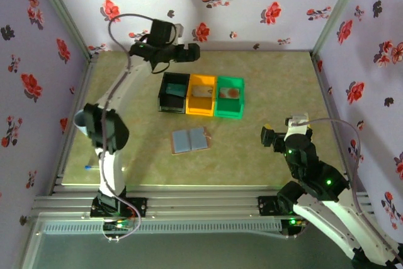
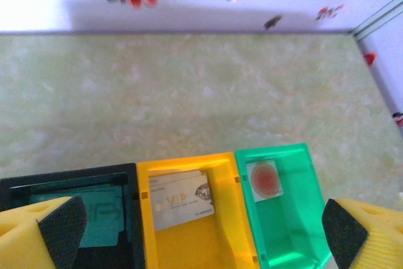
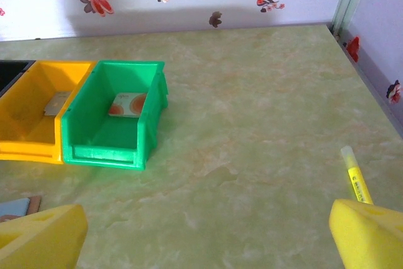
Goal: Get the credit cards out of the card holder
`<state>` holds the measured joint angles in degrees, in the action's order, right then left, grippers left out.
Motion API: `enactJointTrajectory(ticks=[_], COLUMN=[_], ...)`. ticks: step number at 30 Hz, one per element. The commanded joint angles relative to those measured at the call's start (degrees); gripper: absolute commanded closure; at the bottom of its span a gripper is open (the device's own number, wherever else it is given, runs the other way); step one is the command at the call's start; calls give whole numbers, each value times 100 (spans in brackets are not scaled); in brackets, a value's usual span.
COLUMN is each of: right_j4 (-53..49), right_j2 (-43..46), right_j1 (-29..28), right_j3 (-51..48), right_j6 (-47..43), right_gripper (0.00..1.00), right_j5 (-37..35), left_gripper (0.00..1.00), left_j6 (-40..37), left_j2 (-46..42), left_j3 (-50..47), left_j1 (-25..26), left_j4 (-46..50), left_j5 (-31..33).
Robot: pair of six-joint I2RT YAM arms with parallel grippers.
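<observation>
Under the left gripper [image 2: 203,228] the black bin [image 2: 63,177] is cut off by the frame edge, and its teal-green card [image 2: 104,215] sits dim, partly behind a finger pad [image 2: 63,231]. The card holder [image 1: 190,140] lies open well behind that gripper, toward the bases. The left arm stretches far out, jaws wide, empty; the right gripper [image 3: 204,237], its arm folded, gapes empty too.

Three bins in row on table [image 1: 271,80], walls touching. Middle bin [image 1: 200,112] is landmark.
- left bin [image 1: 162,94] on its left, right bin [image 1: 228,114] on its right.
- One card flat inside each: middle card [image 1: 201,94], left card [image 1: 175,91], right card [image 1: 230,93].
- Card holder [image 1: 189,140] opened flat on table, in front of middle bin, slightly left, apart from it.
- Marker [image 3: 352,177] on table, well right of middle bin.
</observation>
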<state>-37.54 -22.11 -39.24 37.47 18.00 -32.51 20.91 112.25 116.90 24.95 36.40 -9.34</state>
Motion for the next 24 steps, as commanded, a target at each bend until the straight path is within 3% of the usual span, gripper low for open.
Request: enactJointTrajectory(ticks=[1,4,9,16,18,24], right_j4=[86,162,326,832,1323,4025], right_j2=[18,60,325,453,411,-563], right_j1=[31,31,40,40,40,132], right_j3=[-71,-138,-308,-681,-785,-1698], right_j6=[-86,-68,-174,-376,-407,-1707], right_gripper=[1,1,1,1,1,1], right_j5=[-9,-30,-246,-661,-779,-1951], left_gripper=[0,0,0,0,0,0], left_j6=[-209,-149,-218,-318,-351,-579], left_j2=[-1022,-1959,-3389,-5677,-6178,-6775], left_j3=[-1016,-2146,-3618,-6241,-6854,-7849], left_j1=[87,218,256,63,-119,-673], left_j4=[-987,-1592,-1502,-1767,-1865,-1948], left_j5=[340,658,1202,2538,2955,3153])
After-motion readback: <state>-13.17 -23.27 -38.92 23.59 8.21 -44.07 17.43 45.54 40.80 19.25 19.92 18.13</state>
